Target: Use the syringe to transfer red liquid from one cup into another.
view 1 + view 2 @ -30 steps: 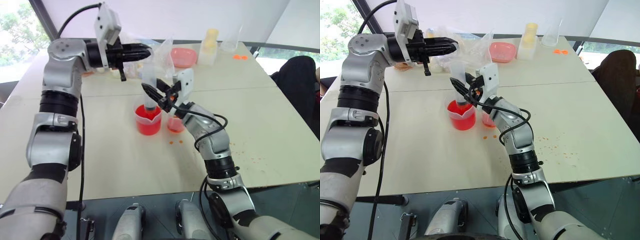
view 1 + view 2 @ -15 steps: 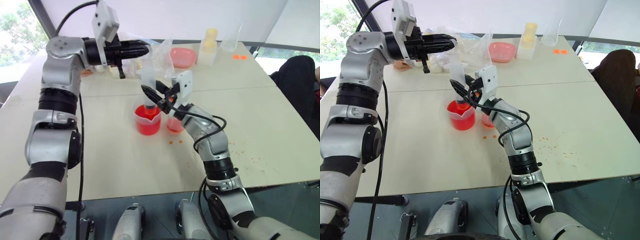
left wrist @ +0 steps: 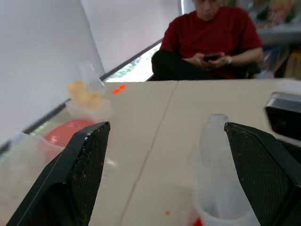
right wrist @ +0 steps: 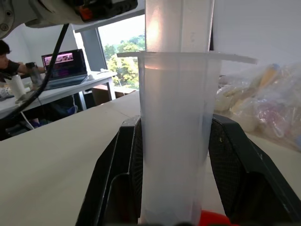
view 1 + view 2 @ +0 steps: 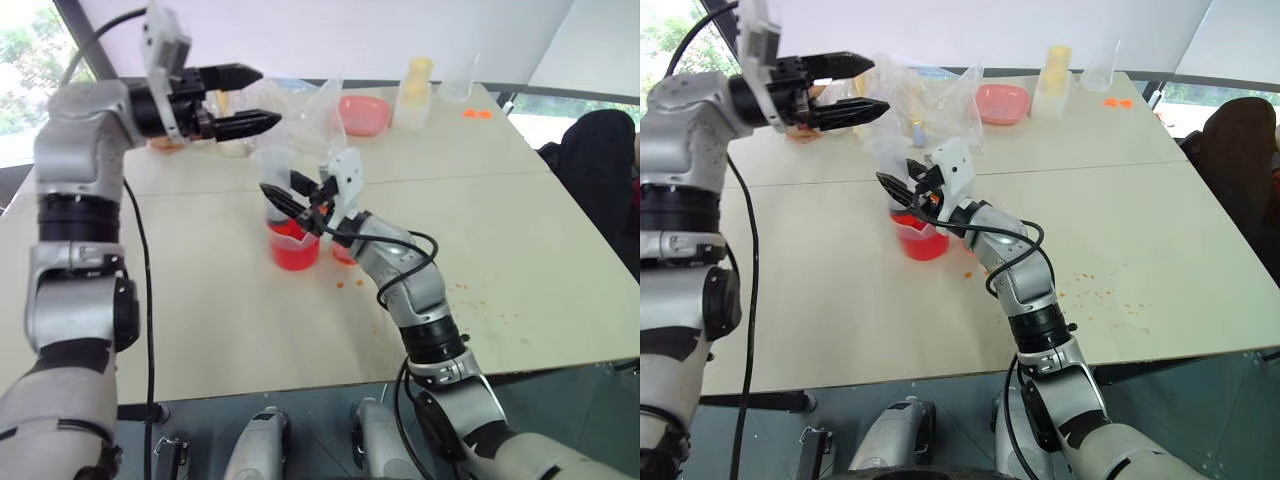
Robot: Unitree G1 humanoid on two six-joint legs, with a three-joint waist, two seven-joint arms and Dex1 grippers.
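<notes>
The clear syringe (image 4: 176, 117) stands upright with its lower end inside the larger spouted cup (image 5: 293, 246), which holds red liquid (image 5: 922, 222). My right gripper (image 5: 288, 196) is shut on the syringe's barrel, one finger (image 4: 123, 174) on each side. The smaller cup (image 5: 343, 254), tinted pinkish red, stands just right of the beaker, partly hidden behind my right hand. My left gripper (image 5: 270, 96) hovers open above and left of the syringe's top, apart from it; the syringe's plunger end (image 3: 214, 141) shows between its fingers (image 3: 77, 174).
At the table's far side lie crumpled plastic bags (image 5: 305, 100), a pink bowl (image 5: 366, 113), a yellow-filled container (image 5: 419, 85) and a clear flask (image 5: 459, 84). Orange specks (image 5: 470, 290) dot the table on the right. A person in a red shirt (image 3: 211, 37) sits beyond the right edge.
My left gripper has opened and drawn back to the left, away from the syringe's top. The right gripper keeps its hold on the barrel in the beaker.
</notes>
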